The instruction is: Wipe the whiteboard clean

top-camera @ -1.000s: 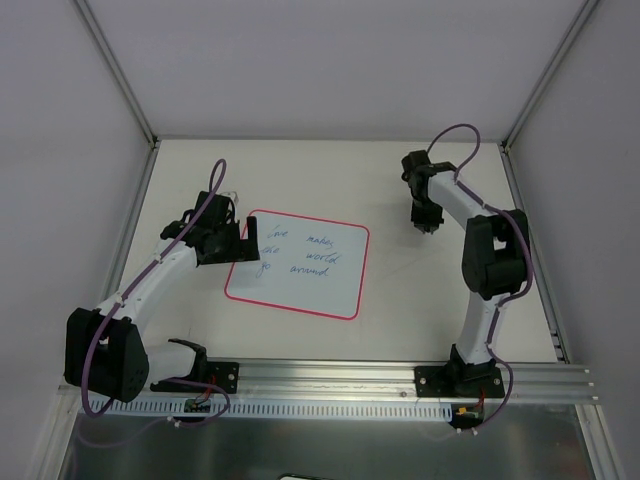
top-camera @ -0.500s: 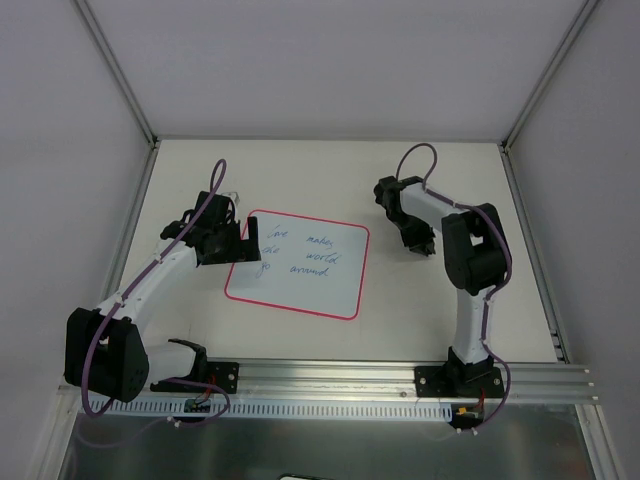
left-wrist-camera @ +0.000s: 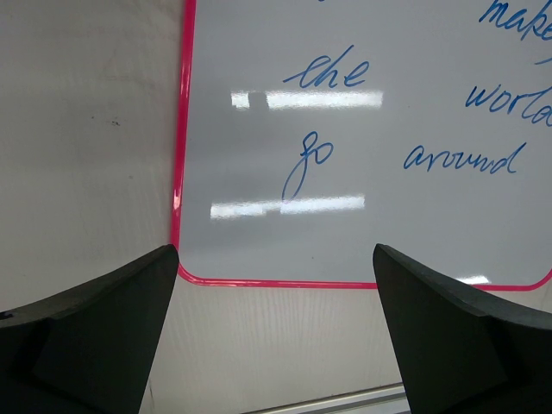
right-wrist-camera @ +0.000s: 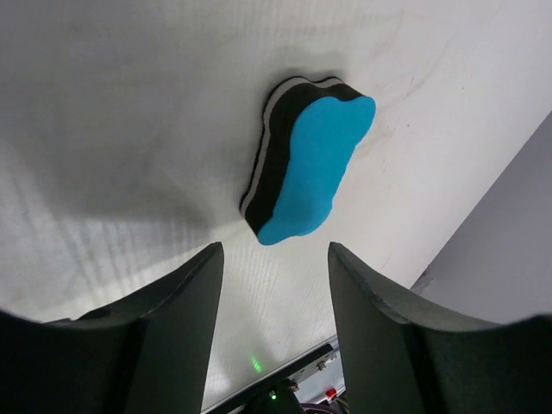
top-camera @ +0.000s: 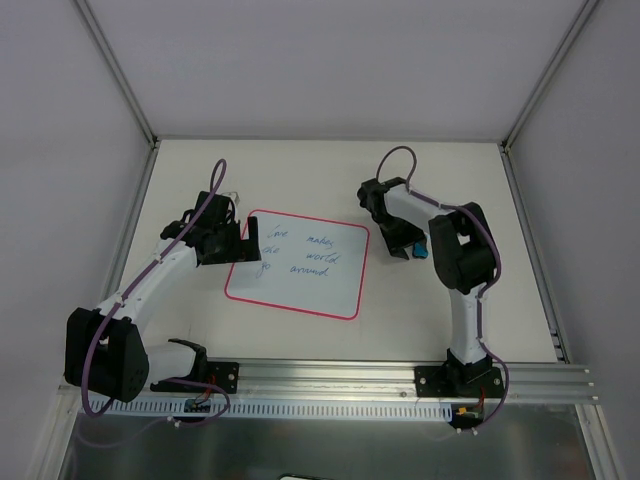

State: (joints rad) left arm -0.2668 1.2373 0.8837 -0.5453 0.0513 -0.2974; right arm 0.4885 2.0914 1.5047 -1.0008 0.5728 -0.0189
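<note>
While the whiteboard [top-camera: 300, 268] lies flat on the table [top-camera: 450, 180], the left gripper [top-camera: 238, 245] hangs at its left edge, jaws apart. The right gripper [top-camera: 405, 243], also spread, sits off its right edge, facing an eraser [right-wrist-camera: 312, 168].

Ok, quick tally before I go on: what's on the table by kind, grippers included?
Whiteboard, blue writing on it: 1
Blue eraser, lying on the table beside the board: 1
Grippers: 2, the left gripper and the right gripper, both open and holding nothing
Total: 4
</note>
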